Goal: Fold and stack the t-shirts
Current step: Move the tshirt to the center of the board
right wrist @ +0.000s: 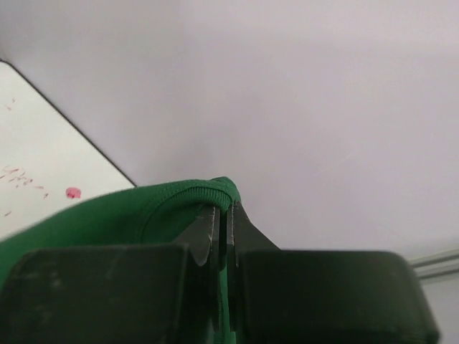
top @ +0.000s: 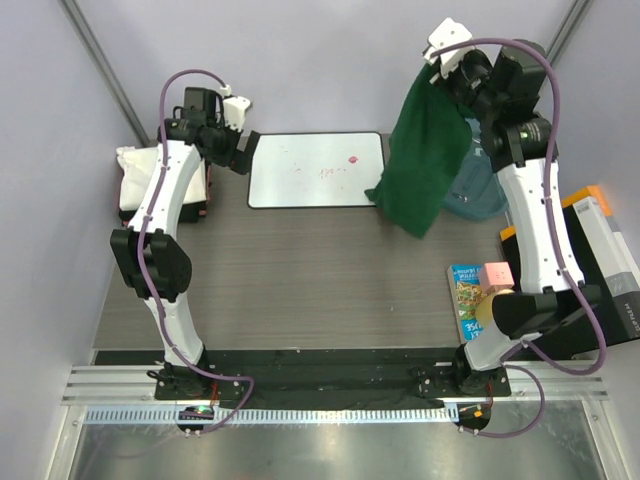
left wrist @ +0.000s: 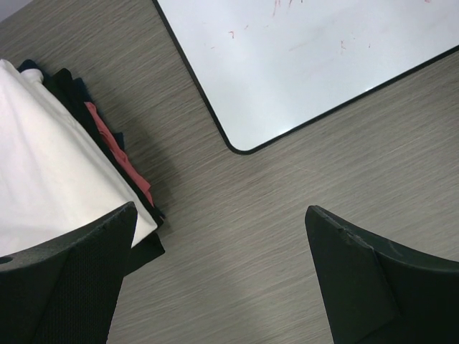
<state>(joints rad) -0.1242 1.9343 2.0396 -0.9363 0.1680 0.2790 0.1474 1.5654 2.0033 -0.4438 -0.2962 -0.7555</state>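
Note:
A dark green t-shirt (top: pixel 425 160) hangs high at the back right, its lower end touching the table beside the whiteboard. My right gripper (top: pixel 447 75) is shut on its upper edge; in the right wrist view the green hem (right wrist: pixel 193 193) curls over the closed jaws of the right gripper (right wrist: pixel 224 215). At the far left lies a stack of folded t-shirts (top: pixel 140 180), white on top (left wrist: pixel 50 179) with black and red layers under it (left wrist: pixel 118 154). My left gripper (top: pixel 240 155) stands open with nothing between its fingers, just right of that stack; it shows as the left gripper (left wrist: pixel 219 279) above bare table.
A white board with a black rim (top: pixel 315 170) lies at the back centre. A translucent teal tub (top: pixel 480 190) stands behind the hanging shirt. Boxes and a colourful book (top: pixel 470 295) sit at the right edge, with a dark case (top: pixel 600 260) beyond.

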